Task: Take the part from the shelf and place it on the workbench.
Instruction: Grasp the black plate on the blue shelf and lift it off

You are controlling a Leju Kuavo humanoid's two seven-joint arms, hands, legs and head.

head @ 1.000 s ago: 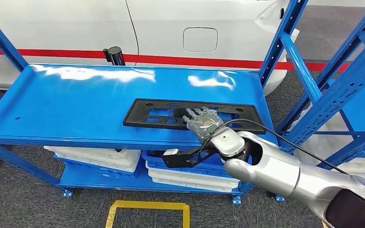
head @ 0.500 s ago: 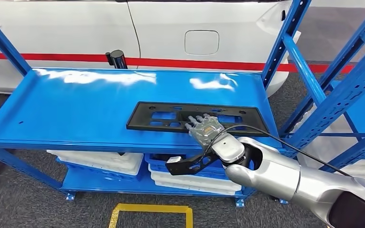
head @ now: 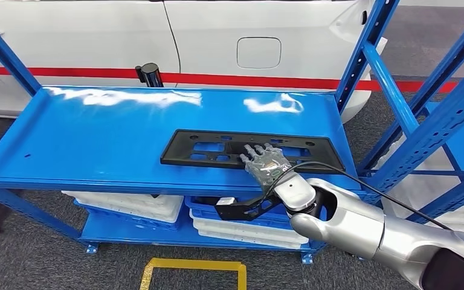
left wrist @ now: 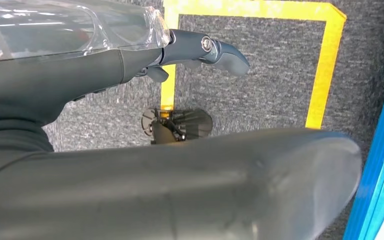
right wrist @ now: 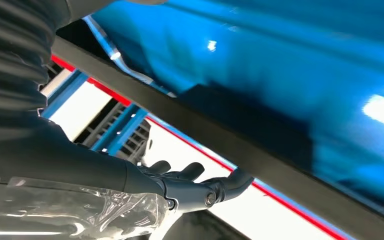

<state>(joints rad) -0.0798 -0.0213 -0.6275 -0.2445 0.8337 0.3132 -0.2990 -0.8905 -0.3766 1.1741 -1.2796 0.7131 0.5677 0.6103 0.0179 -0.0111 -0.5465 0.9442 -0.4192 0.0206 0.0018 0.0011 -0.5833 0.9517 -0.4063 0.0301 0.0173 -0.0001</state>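
The step in hand is the grasp: the black part (head: 251, 149), a long flat perforated panel, lies on the blue shelf (head: 96, 139) toward its front right, long side parallel to the front lip, and the right hand (head: 267, 163) lies over the part's near edge, at about 5 o'clock from the panel's middle, fingers (head: 255, 150) stretched flat on top. In the right wrist view the fingers (right wrist: 200, 187) reach across the dark bar of the part (right wrist: 220, 145). I cannot tell whether the thumb is hooked under the edge, so the grip cannot be called closed; it looks like a flat rest rather than a pinch. The left hand (left wrist: 130, 55) hangs over grey carpet and a yellow floor marking (left wrist: 325, 60), fingers open and nearly straight, holding nothing. The next move likely calls for closing on the near edge, then lifting and drawing the panel toward 6 o'clock. Room is generous at 9 o'clock, where the shelf deck is bare. At 3 o'clock the blue upright (head: 362, 54) stands near the panel's right end, so a swing that way risks a knock. The white car body (head: 217, 36) sits beyond, at 12 o'clock.
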